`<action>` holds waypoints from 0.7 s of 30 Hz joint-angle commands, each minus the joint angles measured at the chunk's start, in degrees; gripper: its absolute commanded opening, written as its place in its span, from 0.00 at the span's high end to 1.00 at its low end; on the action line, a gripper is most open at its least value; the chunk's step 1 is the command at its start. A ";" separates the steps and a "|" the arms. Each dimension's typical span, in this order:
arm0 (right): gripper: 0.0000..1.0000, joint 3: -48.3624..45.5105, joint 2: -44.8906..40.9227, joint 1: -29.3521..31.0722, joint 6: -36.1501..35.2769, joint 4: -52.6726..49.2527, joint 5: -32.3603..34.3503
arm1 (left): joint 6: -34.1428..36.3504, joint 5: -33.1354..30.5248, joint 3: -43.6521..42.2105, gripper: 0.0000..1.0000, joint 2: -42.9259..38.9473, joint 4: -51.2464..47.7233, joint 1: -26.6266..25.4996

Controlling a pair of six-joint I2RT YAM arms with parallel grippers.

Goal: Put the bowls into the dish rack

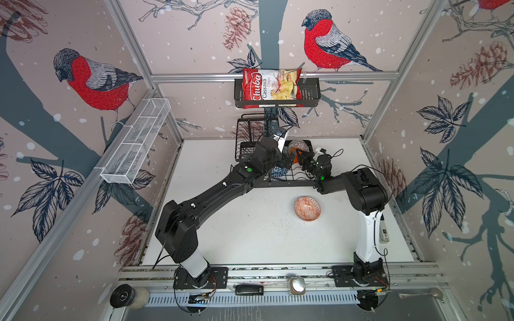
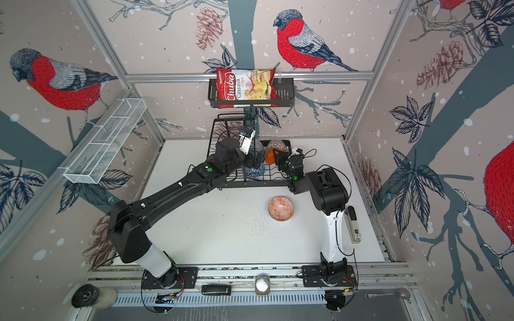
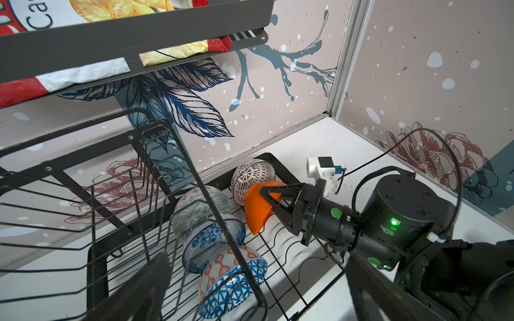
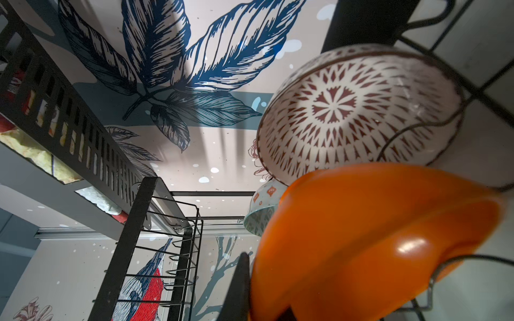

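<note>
Inside dish rack (image 3: pixel 96 272), orange bowl (image 3: pixel 257 211) edgewise

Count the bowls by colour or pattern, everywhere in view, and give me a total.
Blue-white patterned bowls: 2
Grey-green patterned bowl: 1
White bowl with dark radial marks: 1
Plain orange bowl: 1
Orange-red patterned bowl: 1
Total: 6 bowls
</note>
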 commanded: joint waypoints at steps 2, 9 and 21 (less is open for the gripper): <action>1.00 -0.54 0.53 0.17 1.74 3.88 0.58 | -0.52 0.25 0.15 0.02 -0.07 1.01 0.25; 1.00 -2.65 -0.06 0.44 2.76 3.71 2.60 | -0.52 0.25 0.06 0.02 -0.31 1.08 0.41; 0.92 -4.59 -1.48 0.38 3.65 3.26 3.95 | -0.66 0.25 -0.05 0.02 0.06 1.08 0.51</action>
